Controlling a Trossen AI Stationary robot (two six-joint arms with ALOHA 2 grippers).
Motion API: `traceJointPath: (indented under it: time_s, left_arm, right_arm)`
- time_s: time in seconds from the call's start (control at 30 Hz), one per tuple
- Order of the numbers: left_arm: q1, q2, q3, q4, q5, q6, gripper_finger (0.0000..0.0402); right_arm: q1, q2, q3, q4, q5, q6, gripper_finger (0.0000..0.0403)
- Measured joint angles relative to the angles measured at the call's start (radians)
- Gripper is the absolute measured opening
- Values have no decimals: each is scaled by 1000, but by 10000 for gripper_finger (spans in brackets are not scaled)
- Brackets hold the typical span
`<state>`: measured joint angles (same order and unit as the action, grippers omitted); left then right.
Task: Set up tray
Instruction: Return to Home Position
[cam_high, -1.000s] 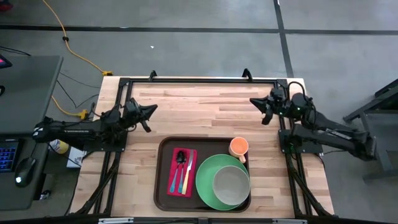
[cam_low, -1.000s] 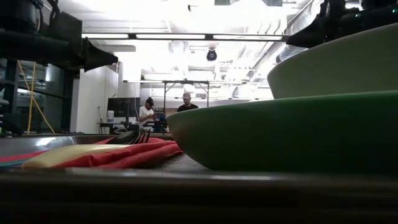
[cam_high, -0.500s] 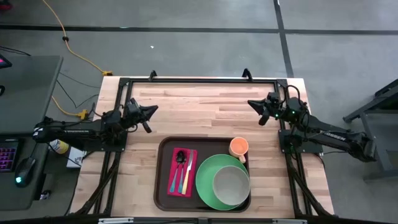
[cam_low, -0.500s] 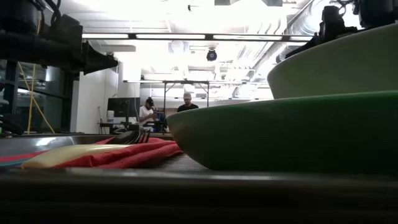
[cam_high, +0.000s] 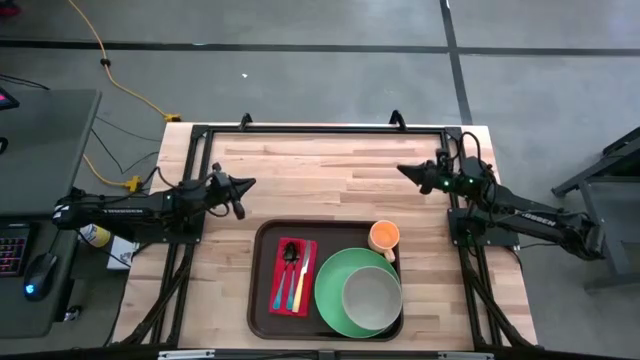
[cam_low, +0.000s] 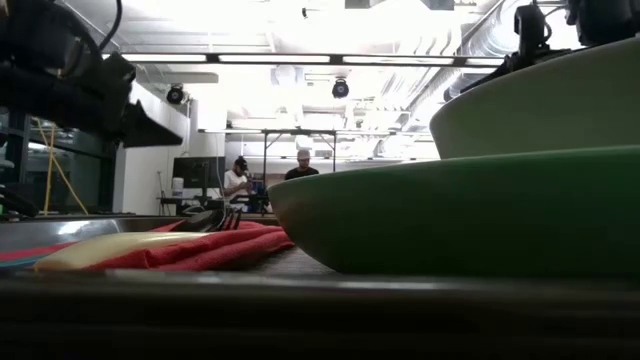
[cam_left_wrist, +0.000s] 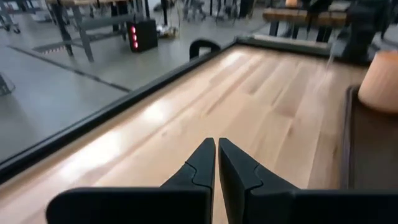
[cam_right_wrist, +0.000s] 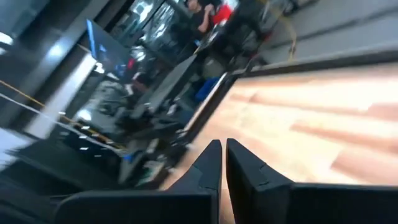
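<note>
Overhead, a pale wooden table (cam_high: 330, 170) in a black frame stands on a grey floor (cam_high: 300, 80), with a yellow cable (cam_high: 130, 90) running toward its far left corner. The brown tray (cam_high: 259, 280) lies at the middle of the near long edge. It holds a red napkin (cam_high: 275, 300) with cutlery, a green plate (cam_high: 328, 290) under a pale bowl (cam_high: 372, 297), and an orange cup (cam_high: 384, 236). Bare wood runs from the tray to the far edge. The left pincer (cam_high: 250, 183) hovers by the left edge and the right pincer (cam_high: 401, 169) by the right edge, the left slightly open and the right with fingers pressed together. 2 people (cam_low: 238, 178) show far behind the table.
</note>
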<state>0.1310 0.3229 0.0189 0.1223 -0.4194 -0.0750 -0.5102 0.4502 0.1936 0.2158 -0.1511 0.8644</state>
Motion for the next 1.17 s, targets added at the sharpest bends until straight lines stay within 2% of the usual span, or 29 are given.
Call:
traceJointPath:
  time_s: [0.13,1.17]
  left_arm:
    - [0,0,0,-67,0,0,51]
    - [0,3,0,-71,0,0,51]
  right_arm:
    - [0,1,0,-1,-31,76,0]
    - [0,1,1,-2,-21,70,0]
